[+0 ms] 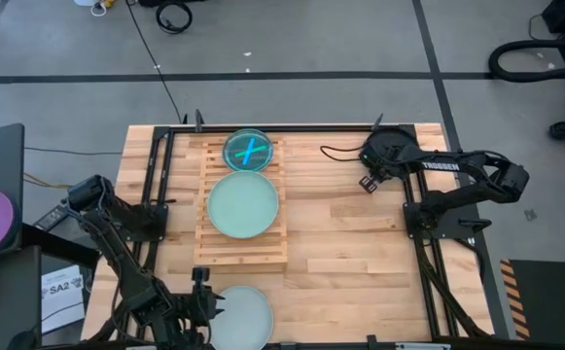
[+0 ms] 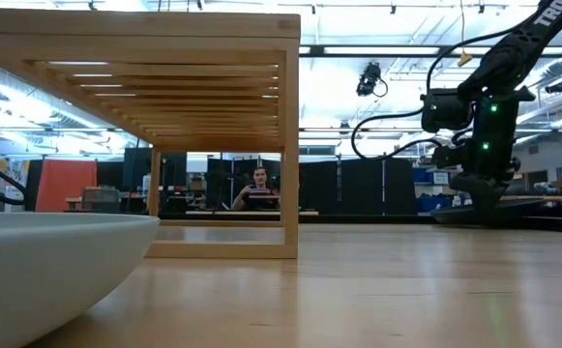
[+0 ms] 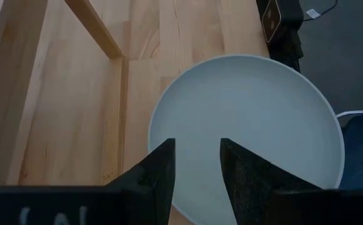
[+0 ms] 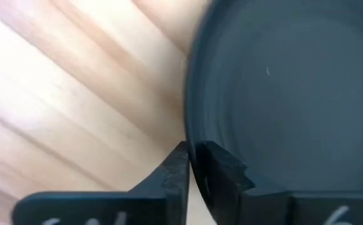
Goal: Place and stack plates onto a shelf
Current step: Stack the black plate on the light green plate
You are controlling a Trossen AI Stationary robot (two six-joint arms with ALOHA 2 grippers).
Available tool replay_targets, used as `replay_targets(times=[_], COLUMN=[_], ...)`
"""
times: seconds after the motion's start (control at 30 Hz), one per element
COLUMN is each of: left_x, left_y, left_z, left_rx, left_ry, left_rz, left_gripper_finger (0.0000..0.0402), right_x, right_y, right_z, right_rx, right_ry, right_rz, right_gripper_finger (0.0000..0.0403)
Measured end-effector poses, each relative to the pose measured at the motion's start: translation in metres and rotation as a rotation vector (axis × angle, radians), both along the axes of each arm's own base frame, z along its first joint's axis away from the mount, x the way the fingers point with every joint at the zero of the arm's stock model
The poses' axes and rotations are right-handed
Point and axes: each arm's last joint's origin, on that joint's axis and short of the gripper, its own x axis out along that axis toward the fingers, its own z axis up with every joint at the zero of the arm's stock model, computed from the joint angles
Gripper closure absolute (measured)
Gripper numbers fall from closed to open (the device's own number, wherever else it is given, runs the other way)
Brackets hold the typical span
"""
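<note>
We see the left gripper (image 3: 197,169) at the table's (image 1: 360,233) near edge, fingers (image 3: 159,172) spread partway over the rim of a whitish plate (image 1: 243,316), not gripping it. On the shelf (image 1: 243,255), a mint plate (image 1: 244,204) sits mid-rack, a blue plate (image 1: 250,151) at its far end. Near the table's far right corner, the right gripper (image 4: 190,165) pinches a dark plate's (image 4: 287,94) rim.
</note>
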Motion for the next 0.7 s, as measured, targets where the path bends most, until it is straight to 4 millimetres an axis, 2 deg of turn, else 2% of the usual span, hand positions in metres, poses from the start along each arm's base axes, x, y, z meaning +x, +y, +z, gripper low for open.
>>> replay_targets(times=[0.2, 0.53, 0.7], left_x=[0.000, 0.000, 0.000], left_y=[0.000, 0.000, -0.001], left_z=[0.000, 0.000, 0.000], left_rx=[-0.001, -0.006, -0.007], left_ry=[-0.001, -0.004, -0.004], left_rz=[0.000, 0.000, 0.000], left_gripper_finger=[0.0269, 0.0269, 0.0269], right_x=[0.000, 0.010, 0.019], right_y=[0.000, 0.007, 0.011], right_z=[0.001, 0.001, 0.008], right_rx=[-0.015, -0.022, -0.024], right_ry=[0.007, -0.035, -0.079], right_rz=[-0.002, 0.029, 0.047], right_gripper_finger=[0.0383, 0.0384, 0.0385])
